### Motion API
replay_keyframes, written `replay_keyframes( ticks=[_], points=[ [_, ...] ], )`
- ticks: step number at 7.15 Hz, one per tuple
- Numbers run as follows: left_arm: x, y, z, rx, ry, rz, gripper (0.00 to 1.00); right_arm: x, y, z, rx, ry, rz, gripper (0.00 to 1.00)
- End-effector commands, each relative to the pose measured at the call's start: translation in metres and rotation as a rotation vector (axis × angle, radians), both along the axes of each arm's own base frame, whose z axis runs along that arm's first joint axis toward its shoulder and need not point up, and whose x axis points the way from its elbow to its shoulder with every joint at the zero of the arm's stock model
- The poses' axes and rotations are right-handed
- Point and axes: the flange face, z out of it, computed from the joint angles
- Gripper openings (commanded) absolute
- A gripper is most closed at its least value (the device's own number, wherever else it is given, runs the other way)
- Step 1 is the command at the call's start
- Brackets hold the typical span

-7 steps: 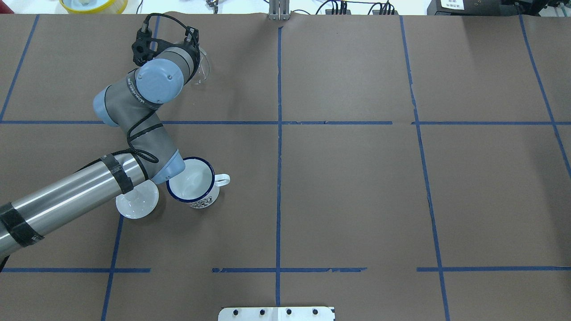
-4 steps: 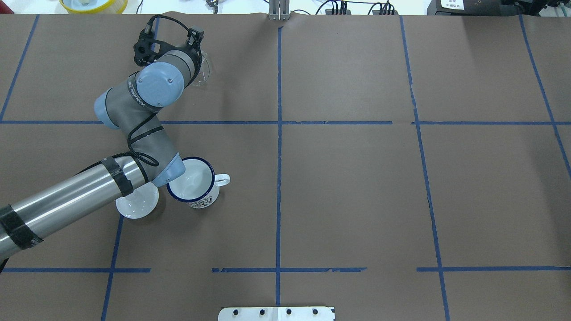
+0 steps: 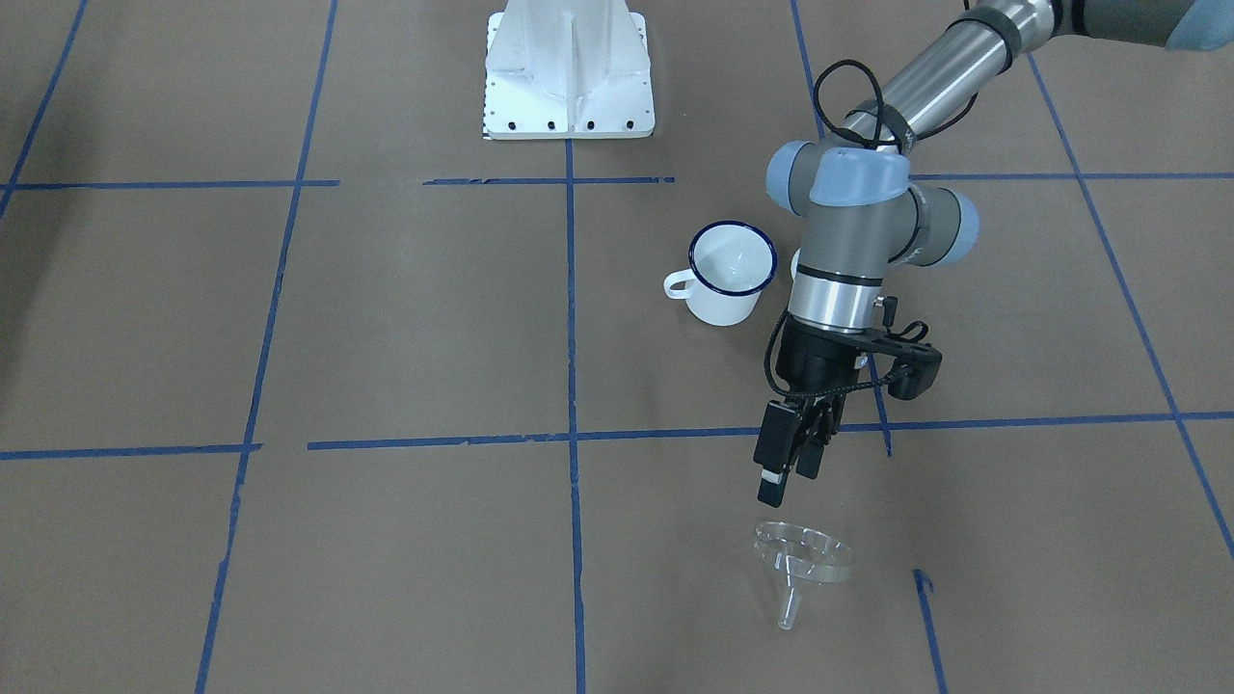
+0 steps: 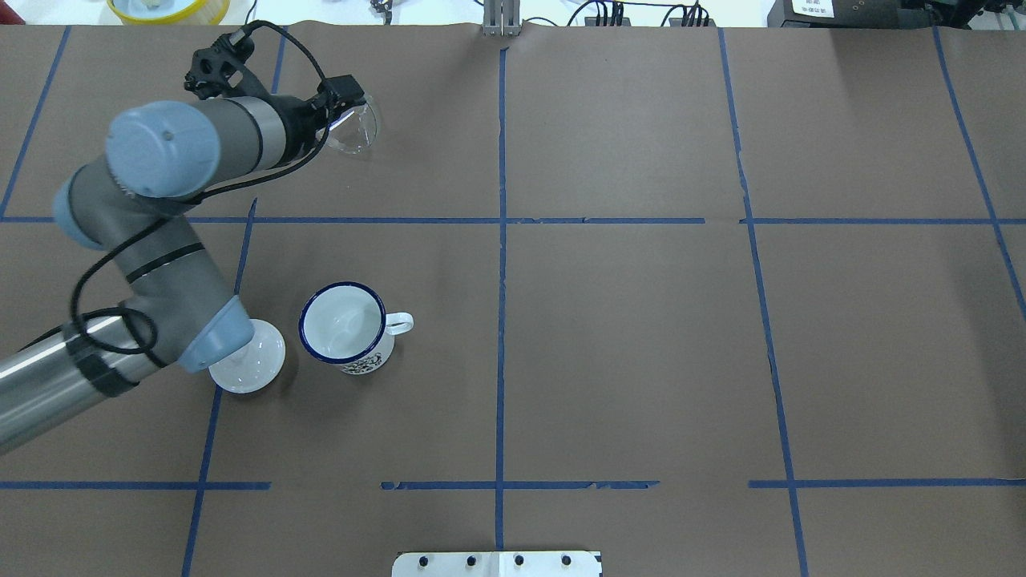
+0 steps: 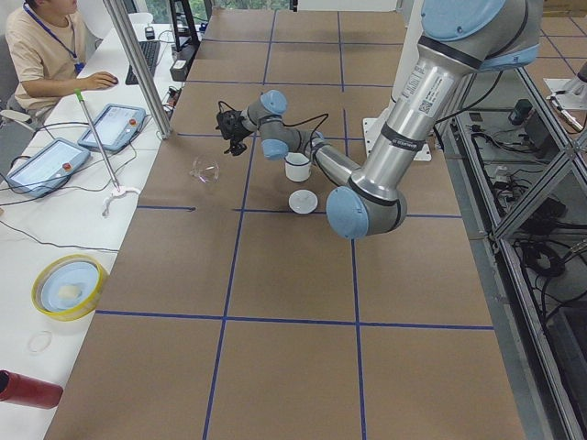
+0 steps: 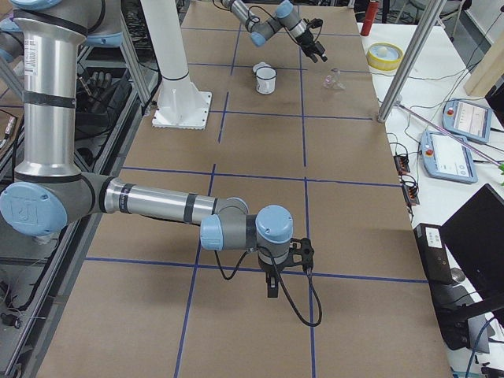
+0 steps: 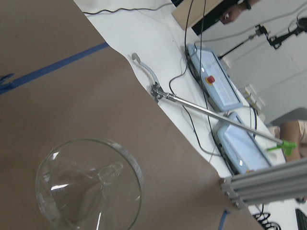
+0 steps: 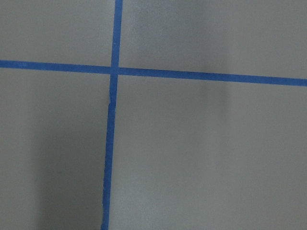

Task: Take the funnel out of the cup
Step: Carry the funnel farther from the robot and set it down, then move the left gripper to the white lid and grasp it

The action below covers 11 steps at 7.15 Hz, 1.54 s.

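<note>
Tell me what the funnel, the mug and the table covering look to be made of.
The funnel: clear, glossy plastic or possibly glass; the brown surface shows through it and its rim catches highlights. The mug: likely enamelled metal, glossy white with a thin dark blue rim. The table covering: matte brown paper, seemingly; its edge lies wavy over a white tabletop.

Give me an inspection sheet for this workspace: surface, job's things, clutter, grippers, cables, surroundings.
Surface: brown table cover with a blue tape grid, flat.
Job's things: funnel lies tipped over on the table, apart from the cup; cup upright, empty.
Clutter: white lid beside the cup.
Grippers: left gripper hovers above the funnel, holding nothing; opening unclear. Right gripper low over bare table; state unclear.
Cables: black cable looped at the left arm's wrist.
Surroundings: operator and pendants at the side bench.
</note>
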Motion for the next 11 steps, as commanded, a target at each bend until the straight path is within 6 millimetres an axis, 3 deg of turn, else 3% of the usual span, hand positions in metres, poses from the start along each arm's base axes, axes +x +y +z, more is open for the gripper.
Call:
replay_keyframes(
  ticks=[1, 2, 4, 7, 9, 11],
  points=[
    [-0.074, 0.061, -0.008, 0.052, -0.242, 0.317, 1.0, 0.0, 0.0, 0.0, 0.0, 0.0, 0.0, 1.0],
    [-0.099, 0.076, -0.007, 0.051, -0.339, 0.361, 1.0, 0.0, 0.0, 0.0, 0.0, 0.0, 0.0, 1.0],
    [-0.118, 0.108, 0.059, 0.049, -0.462, 0.466, 1.0, 0.0, 0.0, 0.0, 0.0, 0.0, 0.0, 1.0],
    [-0.06, 0.125, 0.098, 0.021, -0.485, 0.568, 1.0, 0.0, 0.0, 0.0, 0.0, 0.0, 0.0, 1.0],
    [-0.018, 0.149, 0.114, 0.008, -0.437, 0.599, 1.0, 0.0, 0.0, 0.0, 0.0, 0.0, 0.0, 1.0],
    [-0.01, 0.163, 0.126, 0.006, -0.451, 0.636, 1.0, 0.0, 0.0, 0.0, 0.0, 0.0, 0.0, 1.0]
  ],
)
